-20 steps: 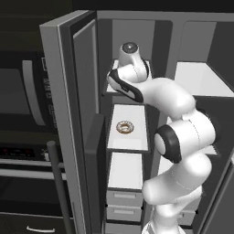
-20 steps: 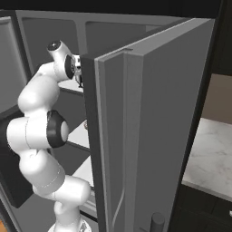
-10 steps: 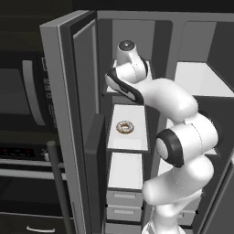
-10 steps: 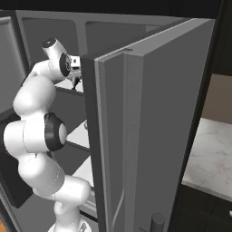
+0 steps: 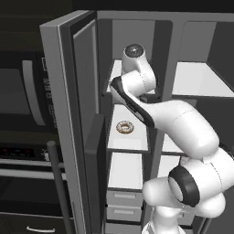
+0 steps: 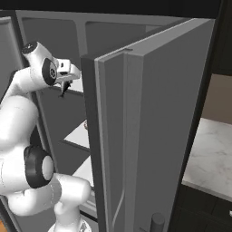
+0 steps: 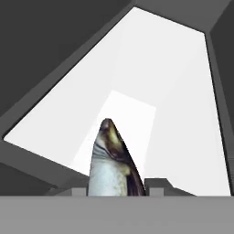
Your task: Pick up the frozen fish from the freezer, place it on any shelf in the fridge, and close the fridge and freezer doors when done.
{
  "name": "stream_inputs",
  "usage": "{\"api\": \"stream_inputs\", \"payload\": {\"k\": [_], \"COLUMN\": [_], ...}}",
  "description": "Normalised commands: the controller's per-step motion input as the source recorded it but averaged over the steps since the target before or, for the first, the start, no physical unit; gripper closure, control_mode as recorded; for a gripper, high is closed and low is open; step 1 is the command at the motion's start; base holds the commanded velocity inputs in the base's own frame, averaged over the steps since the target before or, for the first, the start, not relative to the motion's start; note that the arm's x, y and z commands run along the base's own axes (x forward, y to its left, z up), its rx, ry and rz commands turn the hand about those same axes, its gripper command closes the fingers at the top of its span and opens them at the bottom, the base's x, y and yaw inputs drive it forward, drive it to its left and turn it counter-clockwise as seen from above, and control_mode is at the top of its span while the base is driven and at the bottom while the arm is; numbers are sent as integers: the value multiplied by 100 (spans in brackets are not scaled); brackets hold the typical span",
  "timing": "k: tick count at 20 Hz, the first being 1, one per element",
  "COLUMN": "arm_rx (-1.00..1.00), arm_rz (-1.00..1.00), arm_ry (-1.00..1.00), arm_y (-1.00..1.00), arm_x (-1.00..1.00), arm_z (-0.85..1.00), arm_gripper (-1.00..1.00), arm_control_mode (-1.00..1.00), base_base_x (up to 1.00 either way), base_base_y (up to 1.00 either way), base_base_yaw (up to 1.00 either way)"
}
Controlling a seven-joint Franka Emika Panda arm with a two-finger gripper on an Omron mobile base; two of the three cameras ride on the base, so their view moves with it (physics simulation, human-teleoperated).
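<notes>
Clamped between the fingertips of the gripper (image 7: 116,189) in the hand view is the frozen fish (image 7: 113,160), its silver-and-dark body rising from the bottom of the picture to a blunt tip. Beyond it lies a white shelf (image 7: 173,91) of the freezer, bare and bright, running away to a narrow far edge at the top. Dark grey walls close the shelf in on the left and on the right; the near edge of the shelf crosses low on the left, just beside the fish.

From the left base view, the arm (image 5: 173,123) reaches up into the freezer (image 5: 132,55), its wrist at the upper shelf, between the compartment's left wall and the centre divider. On the shelf below, a brown doughnut (image 5: 124,127) sits toward the front edge, with bare white around it. Grey drawers (image 5: 123,201) stack beneath. The freezer door (image 5: 68,119) stands open at the left, its edge toward the camera, with a bar handle (image 5: 57,183) low in front. The fridge (image 5: 201,77) to the right shows a white shelf with free space above.

From the right base view, the gripper (image 6: 63,88) points down, narrowed on something dark, close above a white shelf (image 6: 78,84). The plain fridge door (image 6: 154,136) stands open across the middle, its edge just right of the hand.
</notes>
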Motion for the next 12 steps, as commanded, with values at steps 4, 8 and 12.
{"api": "stream_inputs", "payload": {"k": [4, 8, 12], "arm_rx": [0, 1, 0], "arm_rz": [0, -3, -1], "arm_ry": [-6, 0, -5], "arm_y": [-1, -11, -66], "arm_x": [-100, -100, -92], "arm_z": [33, 56, 19], "arm_gripper": [100, 100, 100], "arm_control_mode": [-100, -100, -100], "base_base_x": [0, 0, 0], "base_base_y": [0, 0, 0], "base_base_yaw": [0, 0, 0]}}
